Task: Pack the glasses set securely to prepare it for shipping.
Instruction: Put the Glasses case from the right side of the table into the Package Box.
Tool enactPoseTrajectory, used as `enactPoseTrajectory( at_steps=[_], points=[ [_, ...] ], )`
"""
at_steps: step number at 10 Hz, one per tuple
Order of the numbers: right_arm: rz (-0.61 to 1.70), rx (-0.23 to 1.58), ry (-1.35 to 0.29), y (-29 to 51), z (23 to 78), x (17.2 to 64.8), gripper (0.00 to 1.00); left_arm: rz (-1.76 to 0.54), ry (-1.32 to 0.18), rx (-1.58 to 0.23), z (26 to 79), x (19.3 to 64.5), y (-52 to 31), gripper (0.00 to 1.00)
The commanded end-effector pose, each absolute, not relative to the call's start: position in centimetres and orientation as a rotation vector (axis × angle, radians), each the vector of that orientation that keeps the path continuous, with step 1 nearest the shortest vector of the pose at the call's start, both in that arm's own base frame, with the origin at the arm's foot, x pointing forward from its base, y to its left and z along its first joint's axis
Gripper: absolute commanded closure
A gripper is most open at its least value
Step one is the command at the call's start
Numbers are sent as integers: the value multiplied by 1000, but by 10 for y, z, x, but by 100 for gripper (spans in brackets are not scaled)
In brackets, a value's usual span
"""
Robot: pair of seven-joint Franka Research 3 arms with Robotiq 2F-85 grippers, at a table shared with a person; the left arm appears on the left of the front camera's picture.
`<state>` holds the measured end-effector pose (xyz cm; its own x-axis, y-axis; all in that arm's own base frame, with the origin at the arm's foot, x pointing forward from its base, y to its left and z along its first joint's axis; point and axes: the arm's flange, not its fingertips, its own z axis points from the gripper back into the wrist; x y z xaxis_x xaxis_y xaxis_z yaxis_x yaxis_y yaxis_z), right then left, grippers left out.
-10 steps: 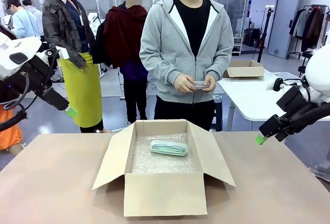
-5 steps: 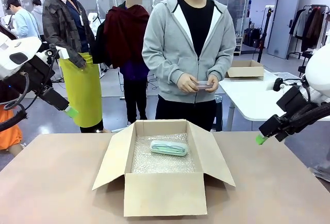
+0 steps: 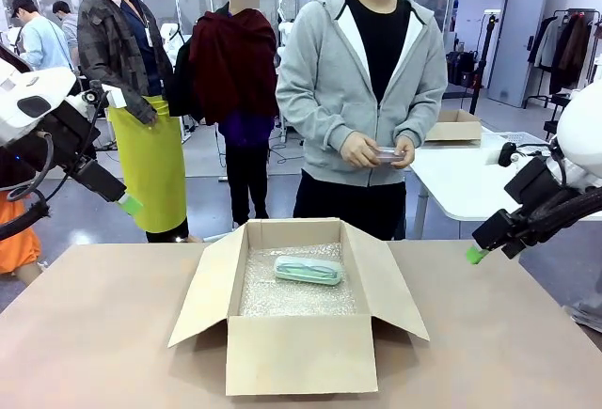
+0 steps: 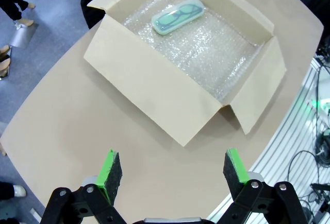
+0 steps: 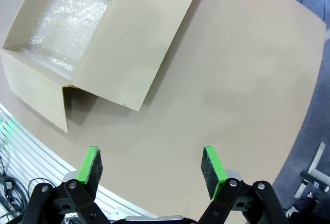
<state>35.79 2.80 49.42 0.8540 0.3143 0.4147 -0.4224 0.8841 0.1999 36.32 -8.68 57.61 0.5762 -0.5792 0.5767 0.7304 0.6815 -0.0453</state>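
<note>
My left fingers (image 4: pixel 111 168) and right fingers (image 5: pixel 93 165) gape empty — the mint case (image 3: pixel 308 270) looks light, slick — I'd pinch its long sides.

An open cardboard box (image 3: pixel 301 354) lined with bubble wrap (image 3: pixel 273 301) sits on the table (image 3: pixel 94 334).

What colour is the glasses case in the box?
The glasses case is mint green, clear-lidded; best seen in the left wrist view.
</note>
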Motion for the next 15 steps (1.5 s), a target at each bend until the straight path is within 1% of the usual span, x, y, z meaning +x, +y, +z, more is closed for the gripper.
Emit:
enactPoseTrajectory(
  at_steps=[1,15],
  points=[
    [384,277,-389,29,494,359,3,-801,-570,-316,577,363,-84,0],
    [384,277,-389,29,494,359,3,-801,-570,-316,577,363,-84,0]
  ],
)
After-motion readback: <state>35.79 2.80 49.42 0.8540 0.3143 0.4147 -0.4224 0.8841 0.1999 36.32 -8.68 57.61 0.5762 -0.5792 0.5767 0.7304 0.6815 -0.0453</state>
